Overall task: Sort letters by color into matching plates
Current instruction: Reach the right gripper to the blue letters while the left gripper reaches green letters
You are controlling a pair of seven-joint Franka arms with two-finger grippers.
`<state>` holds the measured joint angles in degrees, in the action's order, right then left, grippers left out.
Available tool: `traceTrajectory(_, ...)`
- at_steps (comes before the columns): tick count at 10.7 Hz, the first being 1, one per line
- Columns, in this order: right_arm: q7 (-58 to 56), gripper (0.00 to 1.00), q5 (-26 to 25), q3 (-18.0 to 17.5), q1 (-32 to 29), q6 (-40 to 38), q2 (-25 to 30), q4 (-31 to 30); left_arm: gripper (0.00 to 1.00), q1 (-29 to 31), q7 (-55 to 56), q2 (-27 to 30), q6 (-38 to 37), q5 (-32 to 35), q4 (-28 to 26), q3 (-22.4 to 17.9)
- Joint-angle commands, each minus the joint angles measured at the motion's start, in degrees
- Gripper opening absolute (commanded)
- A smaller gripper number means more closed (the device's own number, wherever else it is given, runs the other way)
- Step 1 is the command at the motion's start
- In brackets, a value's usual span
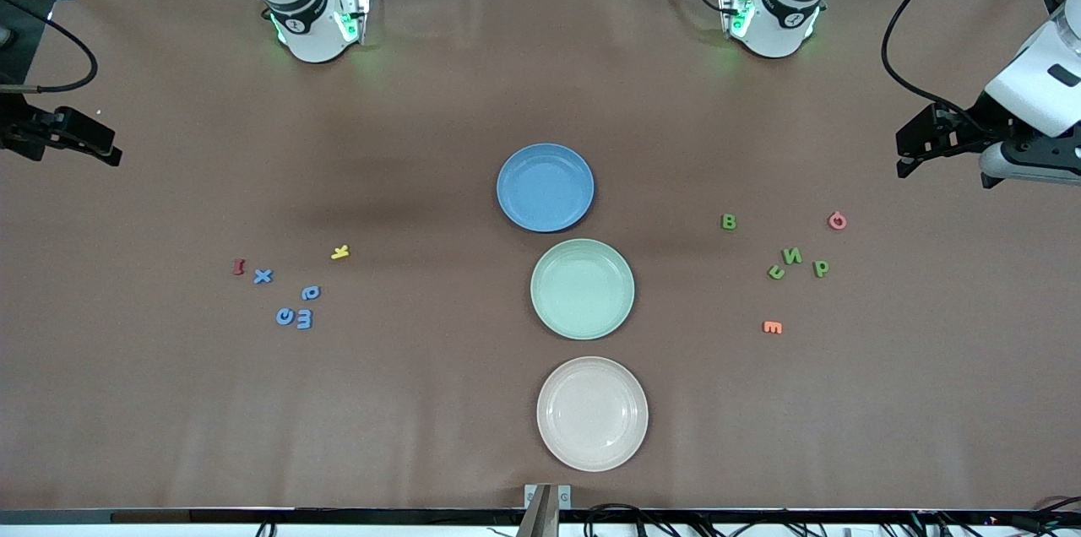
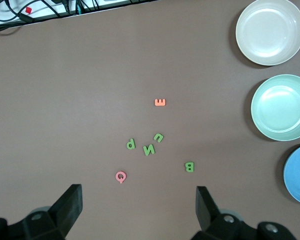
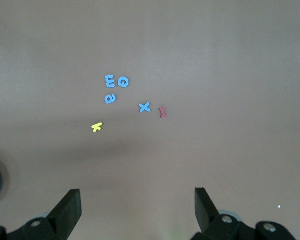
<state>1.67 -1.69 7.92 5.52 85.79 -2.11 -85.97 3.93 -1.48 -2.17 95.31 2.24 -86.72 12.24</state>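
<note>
Both grippers hang wide and empty: the left gripper [image 2: 137, 210] above the green letters [image 2: 149, 146], the right gripper [image 3: 137, 210] above the blue letters [image 3: 117, 90].

High front camera facing robots; wrist cameras downward, showing different letters [image 1: 792, 257].

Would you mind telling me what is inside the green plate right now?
Nothing: the green plate shows only its bare mint surface. The four green letters lie on the table toward the left arm's end. Nothing covers the plate.
</note>
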Motion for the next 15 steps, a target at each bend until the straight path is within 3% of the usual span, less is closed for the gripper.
traceTrajectory(1, 0.62, 1.00, -0.94, -0.19, 0.19, -0.36, 1.06, -0.42, 1.00, 0.46, 0.16, 0.76, -0.82, 0.21, 0.15, 0.15)
traceTrajectory(7, 1.14, 1.00, -0.86, -0.19, 0.37, 2.87, 0.53, -2.34, 1.00, 0.99, 0.33, 0.58, -0.82, -1.01, -0.20, 0.15)
traceTrajectory(12, 0.71, 1.00, 2.75, -0.19, -0.16, 22.81, -0.52, -19.73, 1.00, 4.24, -0.02, -0.38, 1.80, -4.97, -4.14, 0.24)
traceTrajectory(15, 0.27, 1.00, 2.83, -0.19, -0.86, 30.38, -4.63, -24.23, 1.00, 4.16, -0.19, -0.38, 8.03, -4.97, -9.42, 0.42)
